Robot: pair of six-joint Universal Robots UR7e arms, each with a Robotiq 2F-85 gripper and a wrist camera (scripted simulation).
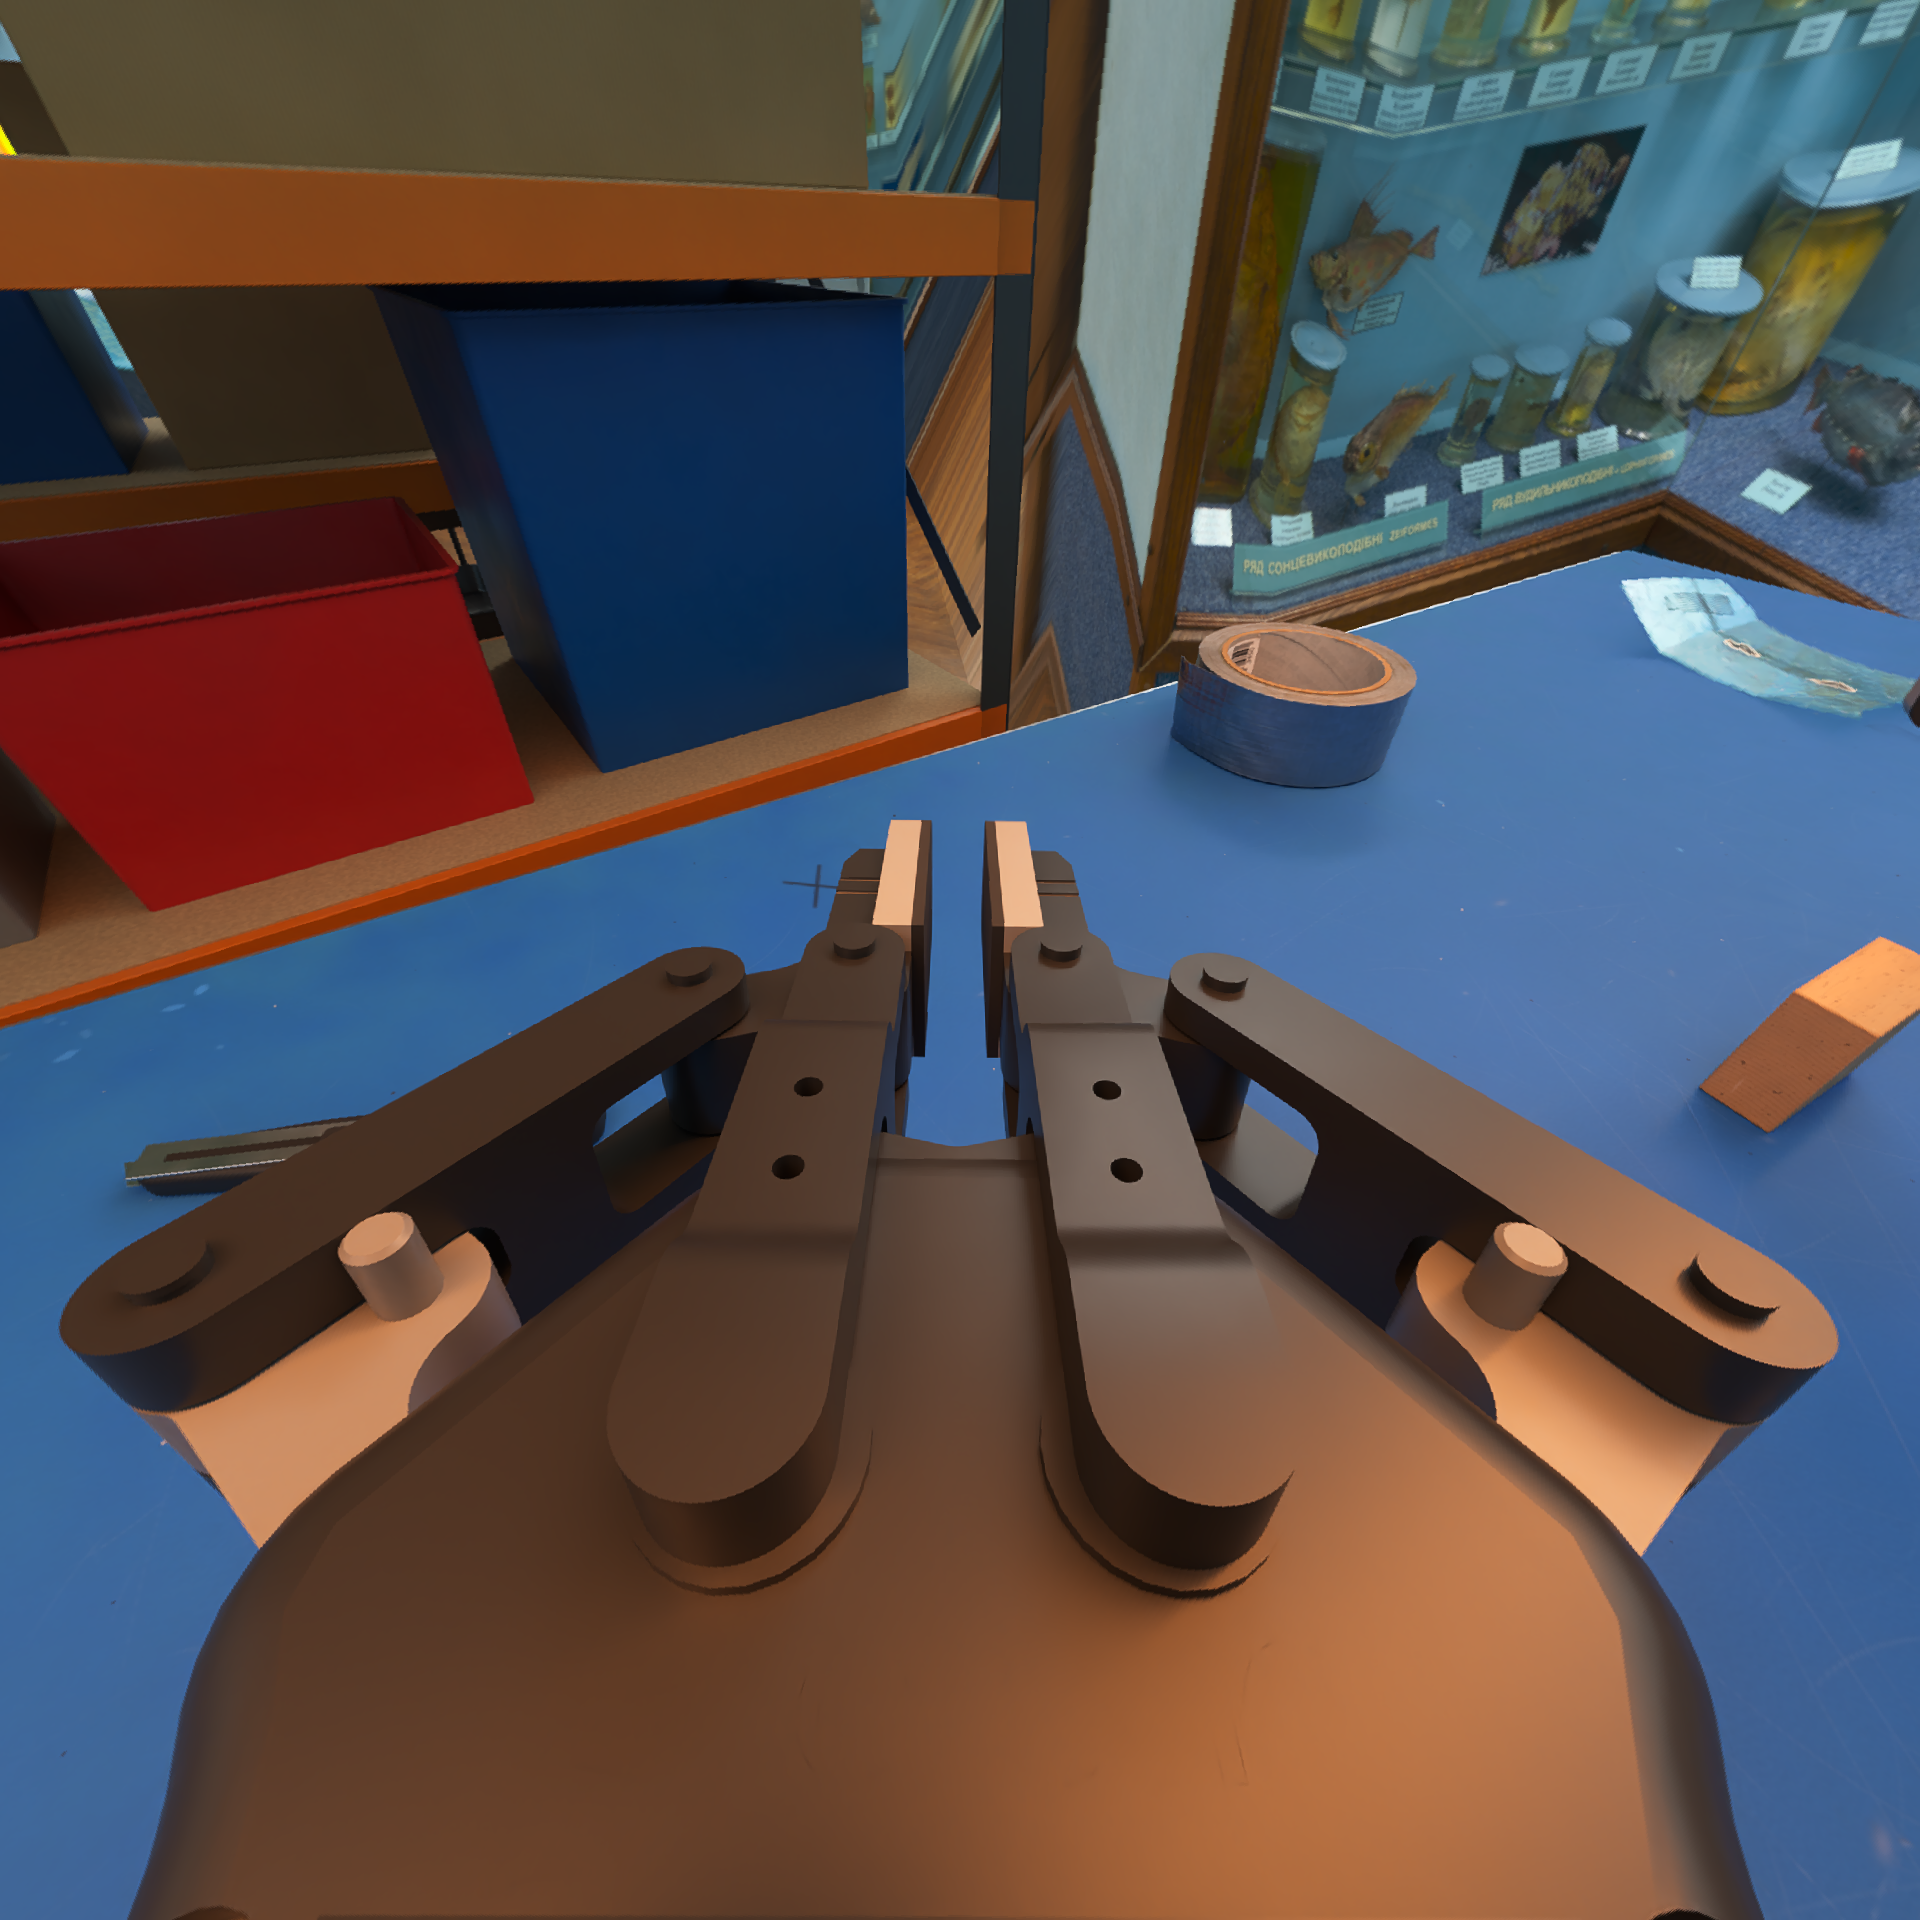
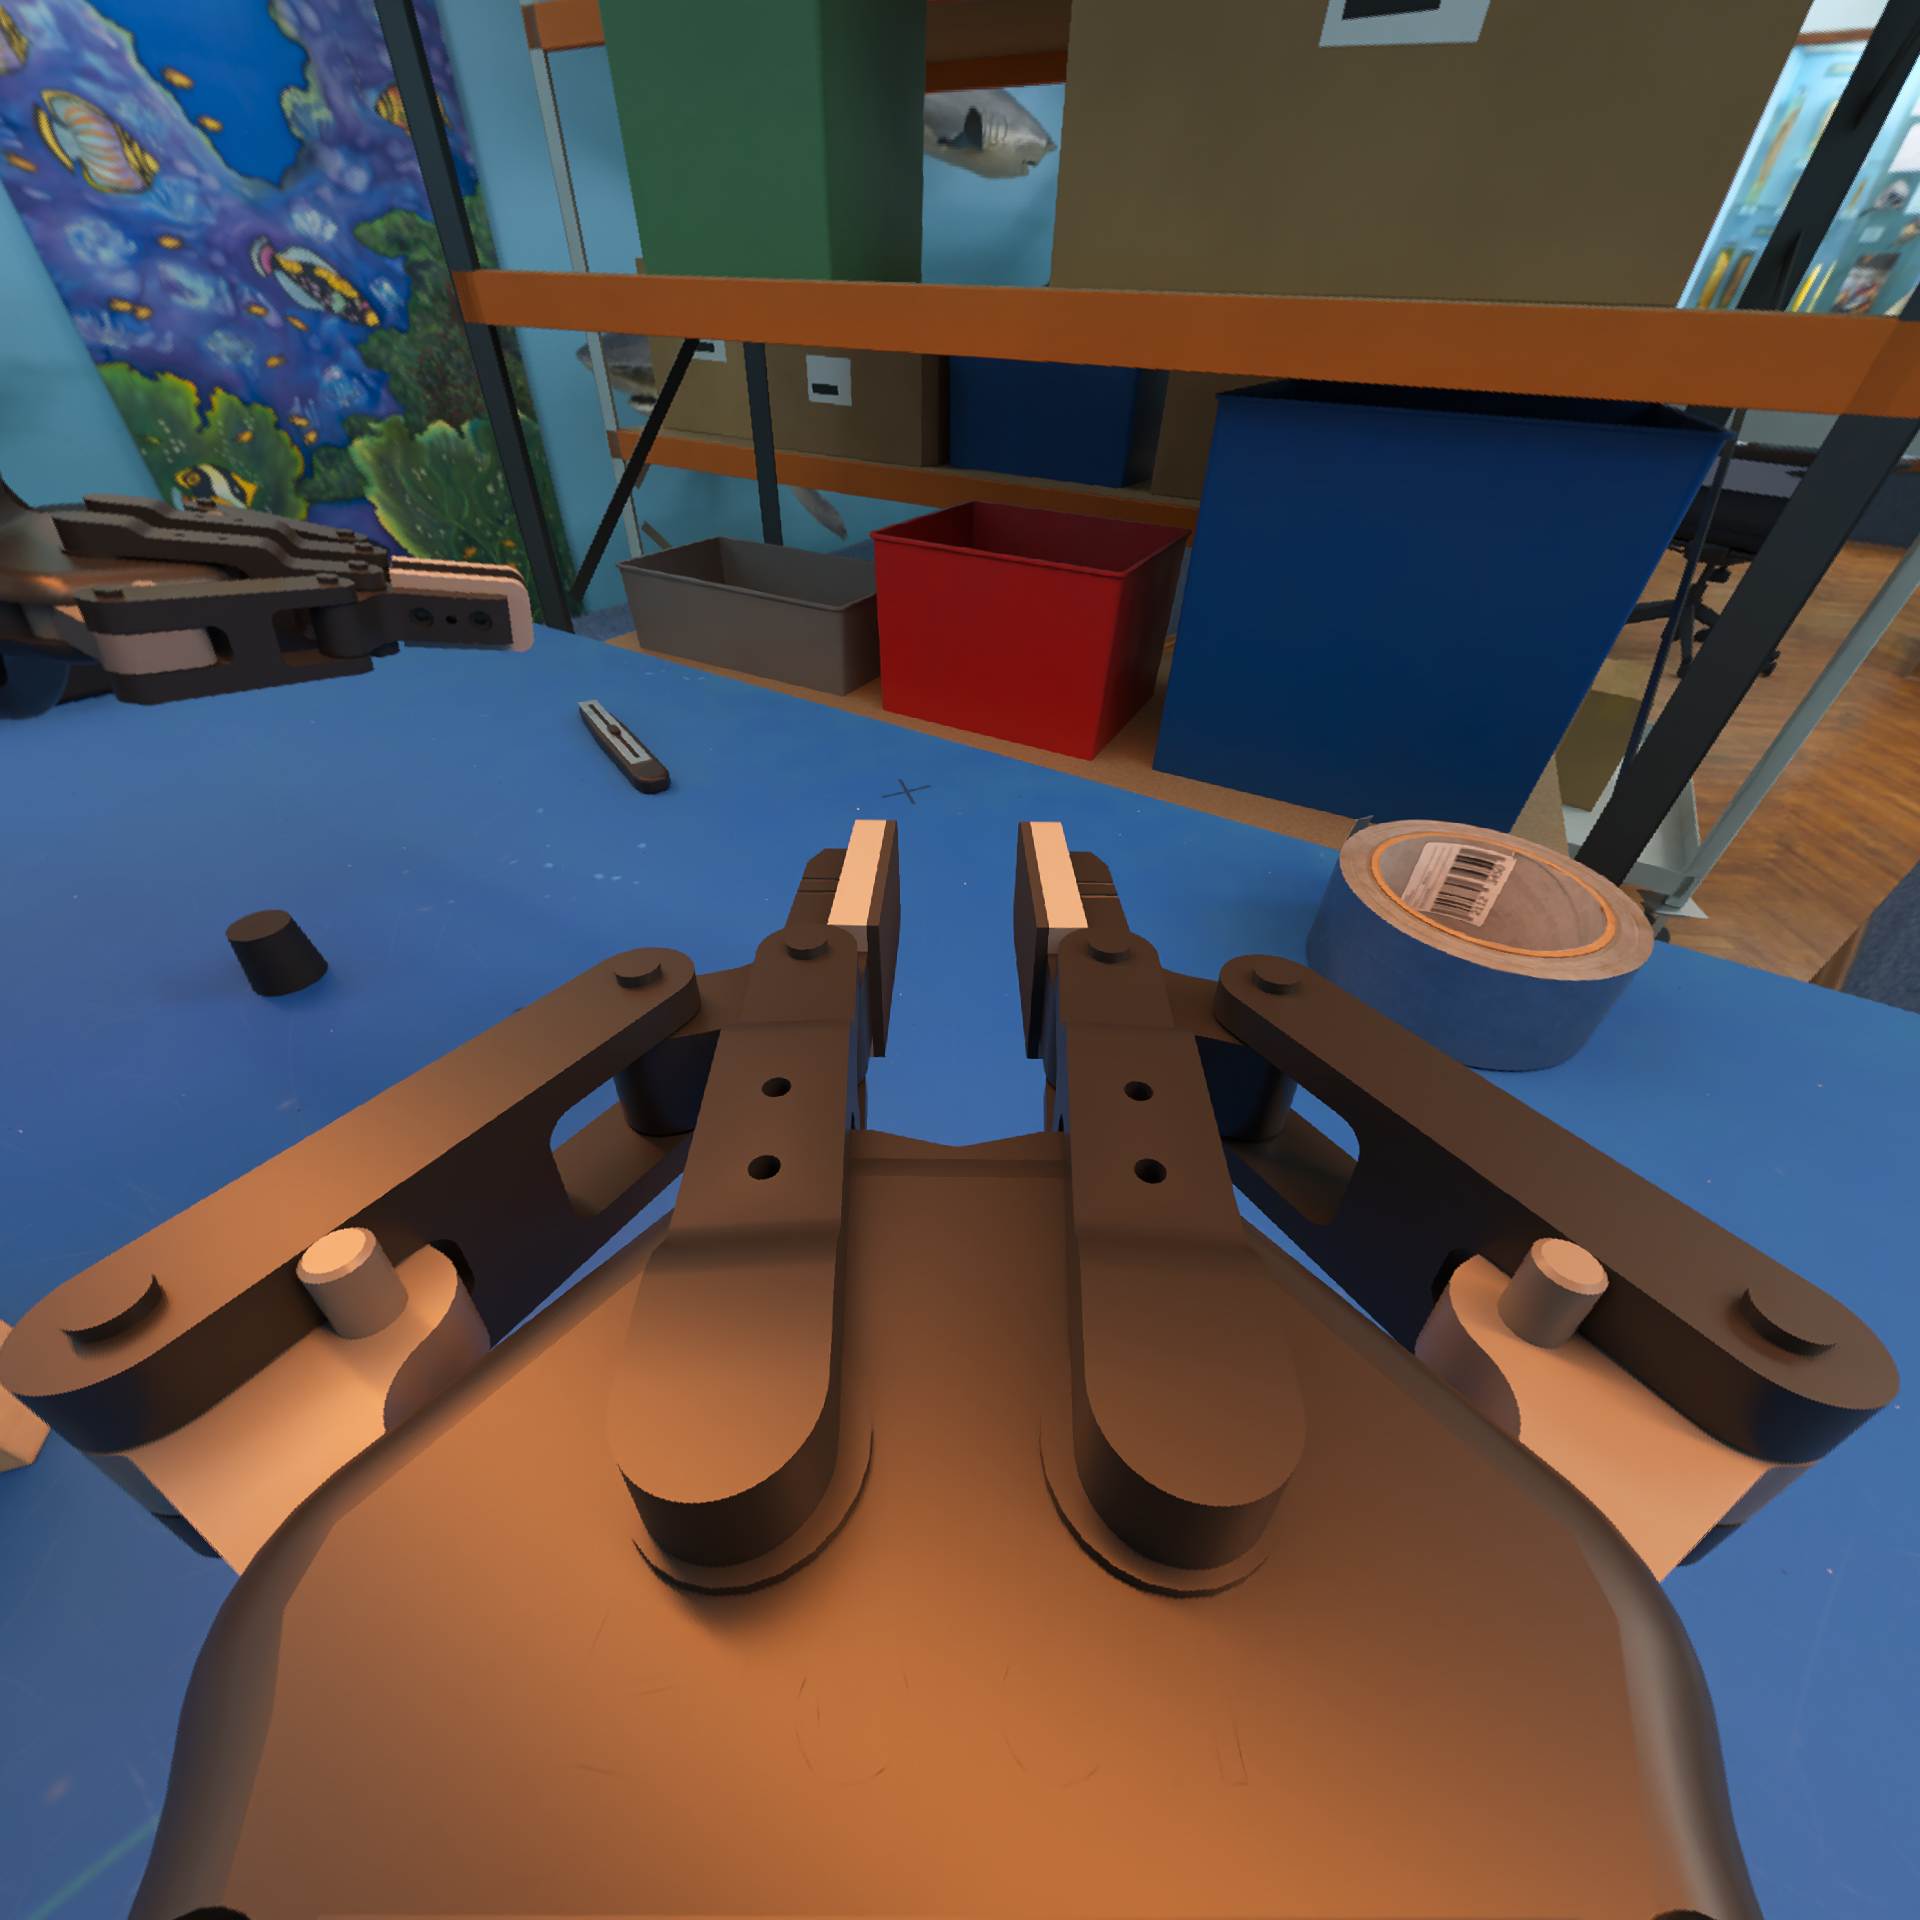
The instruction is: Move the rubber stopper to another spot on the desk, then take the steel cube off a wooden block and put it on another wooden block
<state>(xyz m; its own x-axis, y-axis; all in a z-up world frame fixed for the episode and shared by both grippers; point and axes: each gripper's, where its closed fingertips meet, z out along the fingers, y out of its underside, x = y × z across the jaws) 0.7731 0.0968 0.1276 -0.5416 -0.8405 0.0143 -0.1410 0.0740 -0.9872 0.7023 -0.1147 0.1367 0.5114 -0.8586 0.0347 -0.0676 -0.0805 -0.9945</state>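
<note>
Fingers [image 1: 902, 873] of the left gripper [image 1: 957, 873] stood nearly pressed together, only a thin slit between the pale pads and nothing in it, hanging above bare blue desk [image 1: 1558, 852] at the centre of the left wrist view. The right gripper [image 2: 956, 873] held its fingers [image 2: 862, 873] a little wider, a clear gap of desk showing between them, and it too pinched nothing. Neither hand was placed for a grasp, it seemed; both pointed toward the shelf edge and away from the task's things. In the right wrist view the rubber stopper [image 2: 275, 951], a small dark tapered plug, sat on its wider end at middle left, well apart from both grippers and with open desk around it, so it looked easy to reach from above. One wooden block [image 1: 1818, 1029] lay at the right edge of the left wrist view, with nothing on its visible top face. The steel cube did not show in either view, so which block carried it could not be told. A roll of blue tape [image 2: 1481, 940] lay flat near the desk's far edge, just right of the right gripper, and a slim dark utility knife [image 2: 623, 746] lay toward the upper left. I judged the stopper's move had not yet begun.
</note>
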